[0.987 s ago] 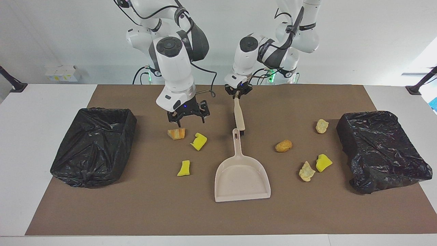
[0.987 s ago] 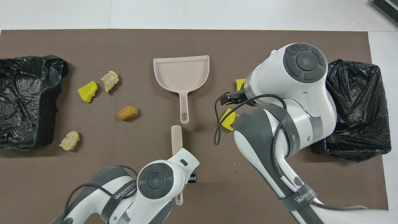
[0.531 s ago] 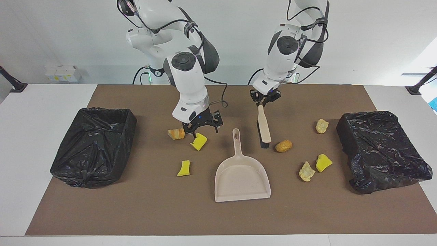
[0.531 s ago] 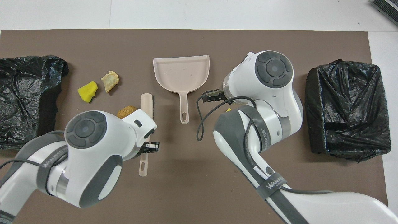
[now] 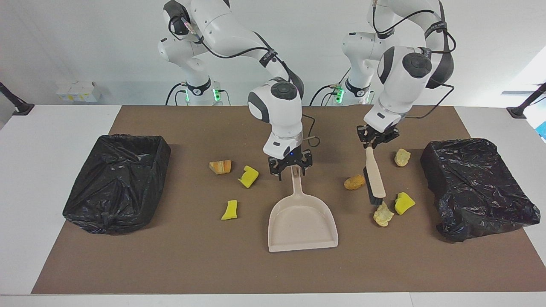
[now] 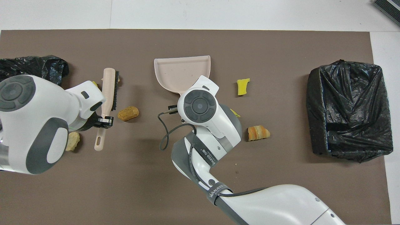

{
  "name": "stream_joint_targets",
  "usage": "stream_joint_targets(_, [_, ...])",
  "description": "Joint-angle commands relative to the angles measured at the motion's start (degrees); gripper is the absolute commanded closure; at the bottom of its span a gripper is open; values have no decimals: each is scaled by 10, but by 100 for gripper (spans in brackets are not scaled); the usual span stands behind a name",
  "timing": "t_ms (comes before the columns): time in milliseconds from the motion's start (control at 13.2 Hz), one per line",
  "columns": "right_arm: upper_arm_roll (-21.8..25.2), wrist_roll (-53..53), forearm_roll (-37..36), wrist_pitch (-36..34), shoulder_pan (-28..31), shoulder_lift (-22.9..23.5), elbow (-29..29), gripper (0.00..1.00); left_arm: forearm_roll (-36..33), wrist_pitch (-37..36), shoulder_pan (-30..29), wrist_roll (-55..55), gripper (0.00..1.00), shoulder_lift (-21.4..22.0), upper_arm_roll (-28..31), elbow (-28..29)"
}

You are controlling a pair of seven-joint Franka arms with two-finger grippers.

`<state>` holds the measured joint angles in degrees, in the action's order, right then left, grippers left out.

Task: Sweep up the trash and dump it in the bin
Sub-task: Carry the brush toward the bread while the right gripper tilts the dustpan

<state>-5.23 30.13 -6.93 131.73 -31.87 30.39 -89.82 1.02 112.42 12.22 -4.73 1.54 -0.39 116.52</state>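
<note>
Two trash (image 5: pixel 384 214) chunks beside left tool (image 5: pixel 373 143) (brush-holding)

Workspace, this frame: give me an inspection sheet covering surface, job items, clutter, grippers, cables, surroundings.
Surface: brown mat on a white table.
Job's things: seven trash chunks scattered either side of the beige dustpan; a black-lined bin at each end.
Clutter: nothing seen.
Grippers: left gripper shut on the brush, bristles beside a pale chunk; right gripper at the dustpan handle, hold unclear.
Cables: loop hangs off the right wrist.
Surroundings: small white box by the wall.
</note>
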Motion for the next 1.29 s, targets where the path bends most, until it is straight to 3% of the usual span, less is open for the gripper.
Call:
stream_joint_targets(0, [-1,19,-35,8,-4,27,25,20,-47,-11,-43,18,100,-32,-7,-32])
stream_joint_targets(152, [0,26,-54,2,-14,25,25,36,-57,-8,-53,35,100,-48,-8,-43])
stream_joint_targets(380, [0,34,-55,3,-14,26,25,39,-84,48,-81,63,100,-88,-7,-44])
stream_joint_targets(531, [1,36,-56,2,-17,22,25,69,-119,67,-91,63,100,-111,-7,-57])
stream_joint_targets(607, [0,36,-57,2,-14,20,25,90,-125,67,-91,63,100,-130,-8,-73])
stream_joint_targets(683, [-1,35,-56,2,-11,15,25,100,-128,69,-91,63,100,-138,-8,-79])
stream_joint_targets(987, [-2,3,-55,-39,-2,-29,5,100,-136,94,-107,73,100,-150,-8,-75])
stream_joint_targets(1214, [-3,-178,-46,-90,24,-59,-8,100,-135,94,-105,108,100,-150,-8,-73])
